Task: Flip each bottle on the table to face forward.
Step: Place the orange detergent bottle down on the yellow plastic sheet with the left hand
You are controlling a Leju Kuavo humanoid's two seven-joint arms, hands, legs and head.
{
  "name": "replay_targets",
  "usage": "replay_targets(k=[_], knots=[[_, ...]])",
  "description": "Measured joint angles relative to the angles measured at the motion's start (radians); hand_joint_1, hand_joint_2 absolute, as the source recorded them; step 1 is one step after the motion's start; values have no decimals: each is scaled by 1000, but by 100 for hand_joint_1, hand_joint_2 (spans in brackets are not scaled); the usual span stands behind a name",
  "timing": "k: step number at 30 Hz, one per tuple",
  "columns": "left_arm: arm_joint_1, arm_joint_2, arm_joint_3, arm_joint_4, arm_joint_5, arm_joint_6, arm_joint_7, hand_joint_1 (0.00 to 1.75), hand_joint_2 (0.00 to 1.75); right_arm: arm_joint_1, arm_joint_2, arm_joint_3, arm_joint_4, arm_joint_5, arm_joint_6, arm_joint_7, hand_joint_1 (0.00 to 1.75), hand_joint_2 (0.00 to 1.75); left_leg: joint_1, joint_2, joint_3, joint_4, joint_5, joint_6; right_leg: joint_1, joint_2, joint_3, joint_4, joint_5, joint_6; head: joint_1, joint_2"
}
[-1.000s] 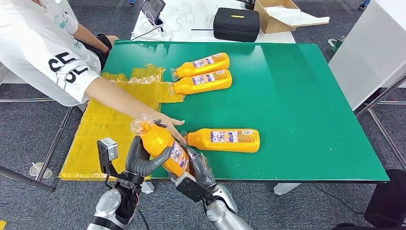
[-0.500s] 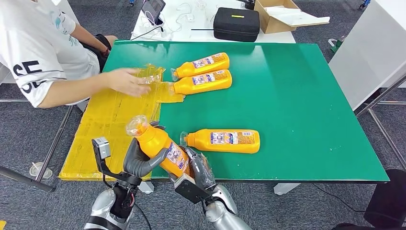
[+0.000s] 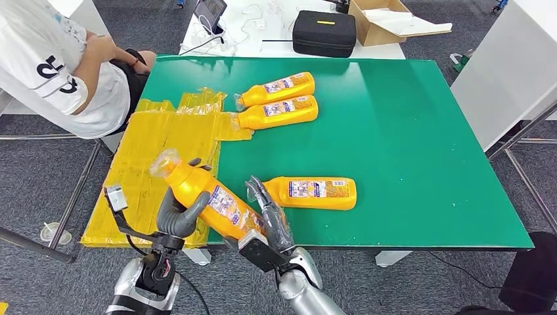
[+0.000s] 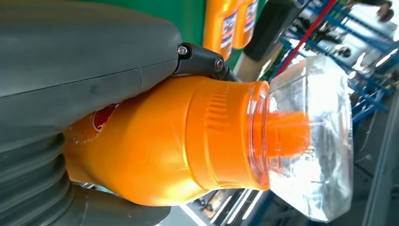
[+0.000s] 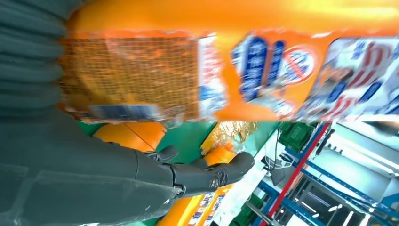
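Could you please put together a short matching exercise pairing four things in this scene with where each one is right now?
Things:
1. held bottle
2. lone bottle
3. pair of bottles
4. black case

Places:
A. lying side by side at the far part of the green table
B. on the white table beyond the green one
C. lifted between the left hand and right hand at the near edge
D. lying alone on the green table, near the front

Pairs: 1-C, 2-D, 3-A, 4-B
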Motion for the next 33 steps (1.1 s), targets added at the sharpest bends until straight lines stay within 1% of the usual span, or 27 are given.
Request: replay_targets(k=[2, 4, 6, 9, 12, 14, 18, 20, 26, 33], knots=[[-9, 1, 23, -8, -20, 48, -21, 175, 175, 3, -2, -11, -19, -18, 12, 1, 0, 0, 0, 0, 0, 0, 0, 0, 0, 0, 0, 0, 0, 0, 0, 0], [-20, 2, 52, -17, -89, 142, -78, 175, 175, 11, -5, -23, -45, -37, 24, -3, 0, 0, 0, 1, 0, 0, 0, 0, 0, 0, 0, 0, 0, 0, 0, 0], [-37, 3, 82, -28, -209, 283, -159, 175, 175, 26, -7, -28, -87, -58, 36, -10, 0, 0, 0, 1, 0, 0, 0, 0, 0, 0, 0, 0, 0, 0, 0, 0], [-75, 7, 129, -42, -438, 519, -263, 175, 175, 59, -11, -29, -178, -92, 43, -18, 0, 0, 0, 1, 0, 0, 0, 0, 1, 0, 0, 0, 0, 0, 0, 0], [-117, 16, 163, -46, -668, 743, -318, 175, 175, 88, -15, -29, -284, -134, 36, -36, 0, 0, 1, 1, 0, 0, 0, 0, 1, 0, 0, 0, 0, 0, 0, 0], [-142, 24, 179, -44, -769, 828, -326, 175, 175, 101, -17, -27, -347, -157, 27, -47, 0, 0, 0, 1, 0, 0, 0, 0, 0, 0, 0, 0, 0, 0, 0, 0], [-176, 40, 192, -12, -900, 924, -327, 175, 175, 121, -21, -22, -436, -197, 11, -60, 0, 0, 0, 1, 0, 0, 0, 0, 0, 0, 0, 0, 0, 0, 0, 0], [-189, 48, 194, 9, -954, 946, -327, 175, 175, 128, -22, -21, -466, -222, 3, -65, 0, 0, 0, 1, 0, 0, 0, 0, 0, 0, 0, 0, 0, 0, 0, 0], [-213, 77, 157, 57, -1116, 931, -327, 175, 175, 135, -25, -29, -507, -310, 21, -77, 0, 0, 0, 2, 0, 0, 0, 0, 0, 0, 0, 0, 0, 0, 0, 0], [-226, 99, 126, 92, -1165, 902, -324, 175, 175, 135, -25, -37, -528, -337, 36, -83, 0, 0, 0, 3, 0, 0, 0, 0, 0, 1, -1, 0, 0, 0, 0, 0]])
